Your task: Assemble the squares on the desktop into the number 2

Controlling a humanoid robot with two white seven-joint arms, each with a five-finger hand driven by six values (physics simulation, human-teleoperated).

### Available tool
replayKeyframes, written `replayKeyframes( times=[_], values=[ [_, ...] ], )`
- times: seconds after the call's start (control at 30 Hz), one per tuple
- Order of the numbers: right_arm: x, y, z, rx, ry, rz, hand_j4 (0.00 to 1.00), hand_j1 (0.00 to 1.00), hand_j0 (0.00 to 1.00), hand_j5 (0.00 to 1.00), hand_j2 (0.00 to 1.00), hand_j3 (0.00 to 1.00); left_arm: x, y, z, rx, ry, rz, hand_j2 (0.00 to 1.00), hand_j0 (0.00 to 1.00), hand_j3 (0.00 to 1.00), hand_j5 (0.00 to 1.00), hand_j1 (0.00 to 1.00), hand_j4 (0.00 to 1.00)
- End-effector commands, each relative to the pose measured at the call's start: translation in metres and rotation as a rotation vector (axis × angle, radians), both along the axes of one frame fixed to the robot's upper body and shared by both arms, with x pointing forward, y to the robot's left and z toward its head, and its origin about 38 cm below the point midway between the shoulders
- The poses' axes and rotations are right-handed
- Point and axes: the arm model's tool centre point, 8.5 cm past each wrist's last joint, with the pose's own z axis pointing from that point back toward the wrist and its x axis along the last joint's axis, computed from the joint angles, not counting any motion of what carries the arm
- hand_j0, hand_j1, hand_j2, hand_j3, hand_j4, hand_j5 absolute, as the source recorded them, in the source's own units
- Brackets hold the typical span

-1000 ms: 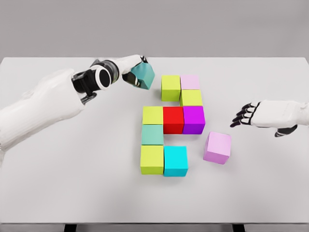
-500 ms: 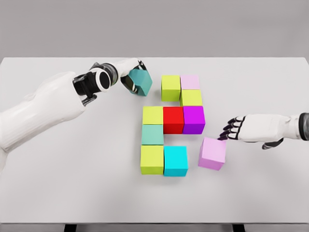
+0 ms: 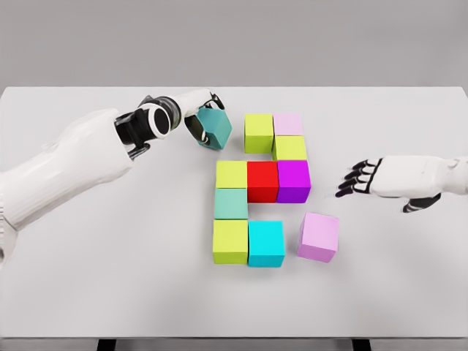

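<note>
My left hand [image 3: 199, 117] is gripping the teal cube [image 3: 215, 126] left of the far row. Right hand [image 3: 387, 179] hovers with fingers loosely spread, near the lilac cube [image 3: 319, 237].

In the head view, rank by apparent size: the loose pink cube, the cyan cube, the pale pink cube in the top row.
1-2. Loose pink cube and cyan cube: look alike, unranked.
3. Pale pink cube: smallest, though farther from the camera, so true size is unsure.

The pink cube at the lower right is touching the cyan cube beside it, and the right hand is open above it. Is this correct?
Not quite: the head view shows a gap between the pink cube and the cyan cube; they are apart. The right hand is indeed open above it.
</note>
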Motion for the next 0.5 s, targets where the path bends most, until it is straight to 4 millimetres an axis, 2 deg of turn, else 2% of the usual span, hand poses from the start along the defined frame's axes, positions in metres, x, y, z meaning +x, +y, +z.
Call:
replayKeyframes(
  times=[0.0, 0.07, 0.23, 0.37, 0.47],
  values=[
    [-0.008, -0.021, 0.009, -0.042, 0.006, -0.035, 1.00, 1.00, 1.00, 1.00, 1.00, 1.00, 0.001, -0.004, 0.000, -0.022, 0.015, 0.005, 0.79, 0.79, 0.79, 0.79, 0.79, 0.79],
    [-0.021, -0.021, 0.002, -0.063, 0.035, -0.016, 1.00, 1.00, 1.00, 1.00, 1.00, 1.00, 0.000, -0.009, 0.000, -0.028, 0.017, -0.001, 0.79, 0.79, 0.79, 0.79, 0.79, 0.79],
    [-0.032, -0.013, -0.014, -0.065, 0.081, 0.013, 1.00, 1.00, 1.00, 1.00, 1.00, 1.00, 0.004, -0.008, 0.004, -0.053, 0.021, 0.016, 0.80, 0.80, 0.80, 0.80, 0.80, 0.80],
    [-0.032, -0.004, -0.021, -0.050, 0.090, 0.032, 1.00, 1.00, 1.00, 1.00, 1.00, 1.00, 0.003, -0.009, 0.004, -0.053, 0.023, 0.012, 0.95, 0.95, 0.95, 0.95, 0.95, 0.95],
    [-0.031, 0.005, -0.026, -0.032, 0.096, 0.048, 1.00, 1.00, 1.00, 1.00, 1.00, 1.00, 0.004, -0.008, 0.004, -0.052, 0.023, 0.013, 0.97, 0.97, 0.97, 0.97, 0.97, 0.97]
  ],
)
